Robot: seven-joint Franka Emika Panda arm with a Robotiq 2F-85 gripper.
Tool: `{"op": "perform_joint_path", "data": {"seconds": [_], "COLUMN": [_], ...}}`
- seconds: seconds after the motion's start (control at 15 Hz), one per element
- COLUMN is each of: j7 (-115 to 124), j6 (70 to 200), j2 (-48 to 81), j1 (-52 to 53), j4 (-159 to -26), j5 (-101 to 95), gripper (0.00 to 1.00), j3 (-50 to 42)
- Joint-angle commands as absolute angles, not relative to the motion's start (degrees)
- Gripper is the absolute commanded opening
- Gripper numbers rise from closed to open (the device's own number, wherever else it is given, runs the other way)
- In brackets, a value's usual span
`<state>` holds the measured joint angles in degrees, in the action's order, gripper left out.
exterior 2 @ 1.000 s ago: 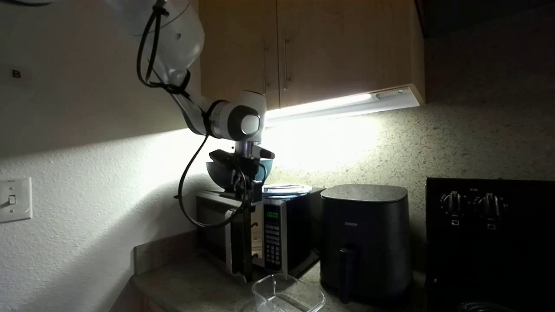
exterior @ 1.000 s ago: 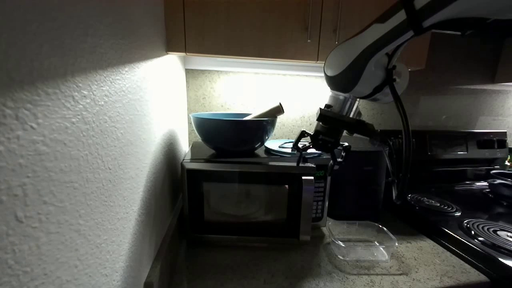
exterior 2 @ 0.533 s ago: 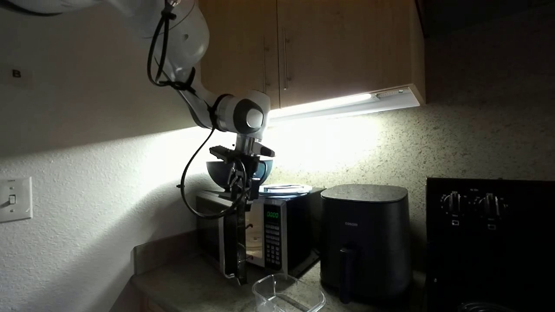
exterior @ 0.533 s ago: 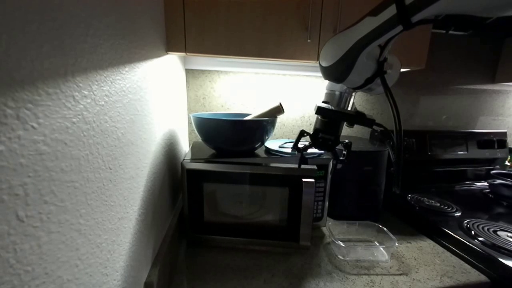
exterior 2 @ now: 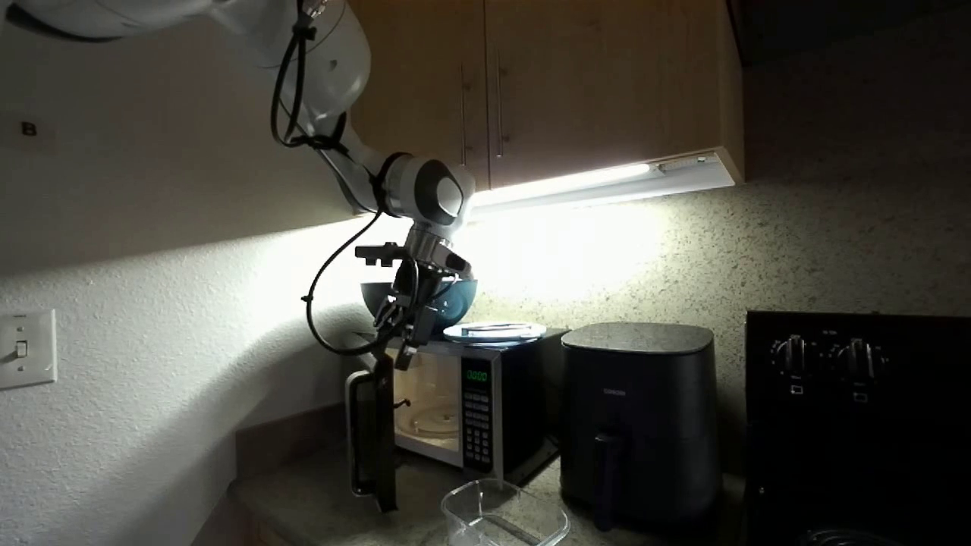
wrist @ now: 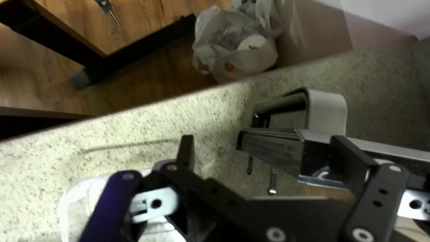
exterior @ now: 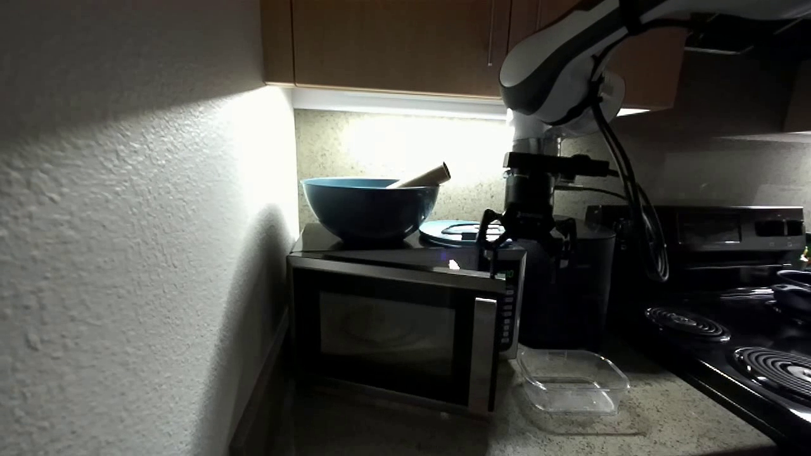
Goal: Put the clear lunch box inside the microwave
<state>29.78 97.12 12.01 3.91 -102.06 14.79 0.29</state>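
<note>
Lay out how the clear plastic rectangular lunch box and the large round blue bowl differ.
The clear plastic rectangular lunch box is transparent; the large round blue bowl is opaque.
The lunch box is smaller, with rounded corners; the bowl is bigger and has no corners.
The lunch box sits on the speckled beige counter; the bowl stands on the silver and black microwave.
Both are upright and open at the top.

The shallow rectangular container of clear plastic (exterior: 573,387), with rounded corners, stands upright, open on top, near the button-panel side of the boxy silver-and-black microwave oven (exterior 2: 485,413). Its dark-windowed door (exterior: 389,339) is partly open, and the inside is lit.
</note>
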Motion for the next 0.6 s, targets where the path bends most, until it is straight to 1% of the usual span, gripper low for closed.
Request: {"op": "perform_joint_path", "data": {"seconds": [0.0, 0.33, 0.47, 0.53], "j7": [29.62, 27.82, 29.56, 29.35], "j6": [84.6, 66.92, 68.03, 69.42], "j2": [14.21, 18.31, 18.54, 17.48], "j1": [3.56, 3.96, 5.24, 4.58], "j4": [-99.05, -94.24, -94.12, -95.71], "j5": [14.65, 12.95, 9.5, 12.29], "gripper": [1.0, 1.0, 1.0, 1.0], "j3": [0.5, 0.42, 0.07, -0.11]}}
